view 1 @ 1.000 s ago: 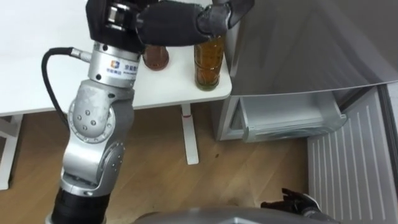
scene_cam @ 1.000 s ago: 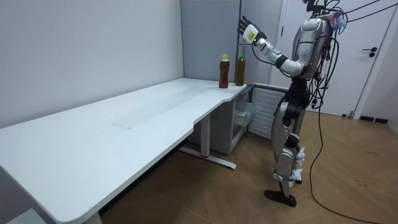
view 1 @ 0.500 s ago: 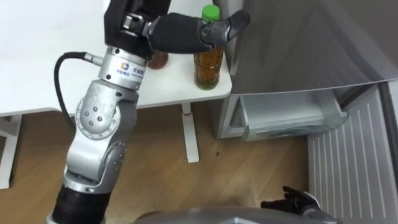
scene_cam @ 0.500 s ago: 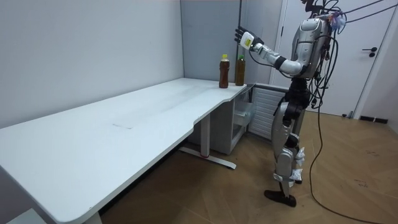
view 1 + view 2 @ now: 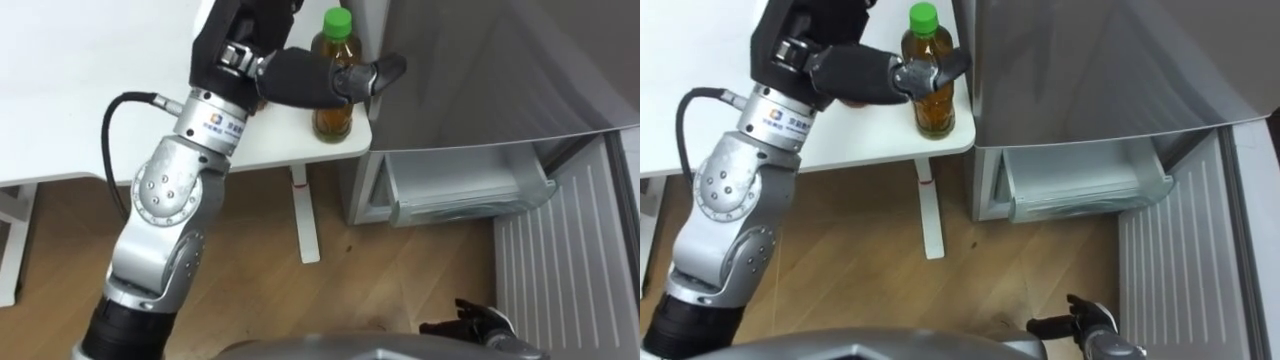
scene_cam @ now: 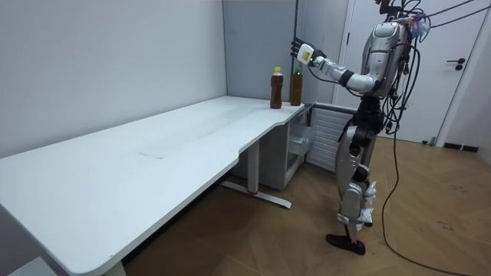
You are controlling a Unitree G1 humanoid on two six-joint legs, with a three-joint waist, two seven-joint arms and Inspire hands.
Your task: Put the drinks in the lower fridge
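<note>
Bottle w/ left hand thumb across front.

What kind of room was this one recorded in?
Probably an office or lab room, not a home kitchen: a long white desk, a plain door, and a grey fridge beside the desk with its lower compartment open.

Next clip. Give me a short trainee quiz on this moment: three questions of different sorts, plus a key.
1. True or false: the green-capped bottle lies on its side on the floor.
2. Which hand is up at that bottle on the white table? A) left hand B) right hand C) a person's hand
3. Fill in: the lower fridge stands ___.
Key: 1 false, it is upright at the table's corner; 2 A, the right hand hangs low; 3 open.
</note>
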